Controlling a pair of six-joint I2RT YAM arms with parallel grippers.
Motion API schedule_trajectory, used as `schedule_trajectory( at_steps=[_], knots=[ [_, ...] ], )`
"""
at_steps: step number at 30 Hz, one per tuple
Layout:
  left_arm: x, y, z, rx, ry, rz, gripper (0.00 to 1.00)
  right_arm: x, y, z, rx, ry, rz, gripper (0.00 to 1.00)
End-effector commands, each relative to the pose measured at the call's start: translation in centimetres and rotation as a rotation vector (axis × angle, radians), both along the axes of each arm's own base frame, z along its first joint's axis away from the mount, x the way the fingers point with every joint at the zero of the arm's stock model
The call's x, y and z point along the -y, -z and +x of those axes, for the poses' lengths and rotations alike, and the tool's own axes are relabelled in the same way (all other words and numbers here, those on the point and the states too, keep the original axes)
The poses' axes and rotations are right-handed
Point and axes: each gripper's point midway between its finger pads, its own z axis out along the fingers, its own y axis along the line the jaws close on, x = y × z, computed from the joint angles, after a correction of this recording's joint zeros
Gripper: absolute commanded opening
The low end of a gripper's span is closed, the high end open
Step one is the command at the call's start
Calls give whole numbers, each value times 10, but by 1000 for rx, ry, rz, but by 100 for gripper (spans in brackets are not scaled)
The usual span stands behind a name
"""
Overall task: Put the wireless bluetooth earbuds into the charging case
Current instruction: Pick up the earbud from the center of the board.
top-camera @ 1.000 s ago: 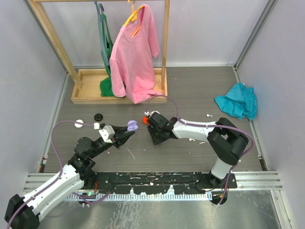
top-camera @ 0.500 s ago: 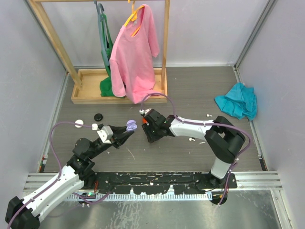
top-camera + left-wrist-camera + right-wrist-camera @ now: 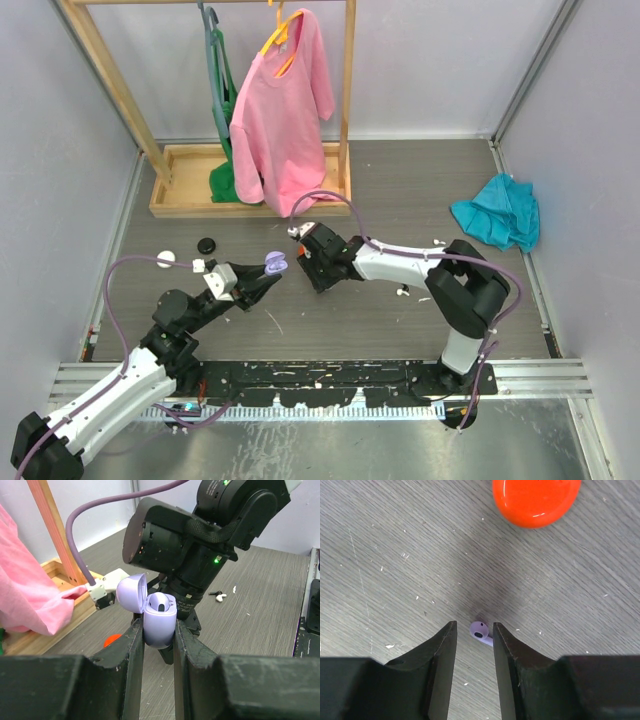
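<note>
The lilac charging case [image 3: 159, 625] — lid open, one earbud [image 3: 160, 601] seated inside — is clamped in the left gripper [image 3: 157, 628]. A second lilac earbud [image 3: 480, 630] is framed between the narrowly parted fingers of the right gripper [image 3: 474, 626], near a red round case [image 3: 536, 500] — it is not yet gripped.

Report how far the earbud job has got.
Done: one pale earbud sits in the open lilac plastic charging case.
In hand: the left tool is shut on that case. The right tool stands open astride a loose lilac earbud on the grey table, not yet gripping it.
Left: grasp that bud and seat it in the case's other socket.
</note>
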Motion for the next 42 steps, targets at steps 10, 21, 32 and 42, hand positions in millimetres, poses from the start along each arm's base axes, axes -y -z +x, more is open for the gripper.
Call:
schedule_trajectory(
  at_steps=[10,21,32,42],
  knots=[
    [-1,-24,1,63,-10,-35,0,6,7,0,-52,-27,-74,40],
    [0,-23,0,62,-4,-33,0,7,4,-26,-156,-17,-20,41],
    [0,-24,0,60,-3,-33,0,0,-18,-19,-142,2,-9,40],
    [0,-24,0,62,-6,-37,0,-3,-25,4,-84,11,-76,40]
  ],
)
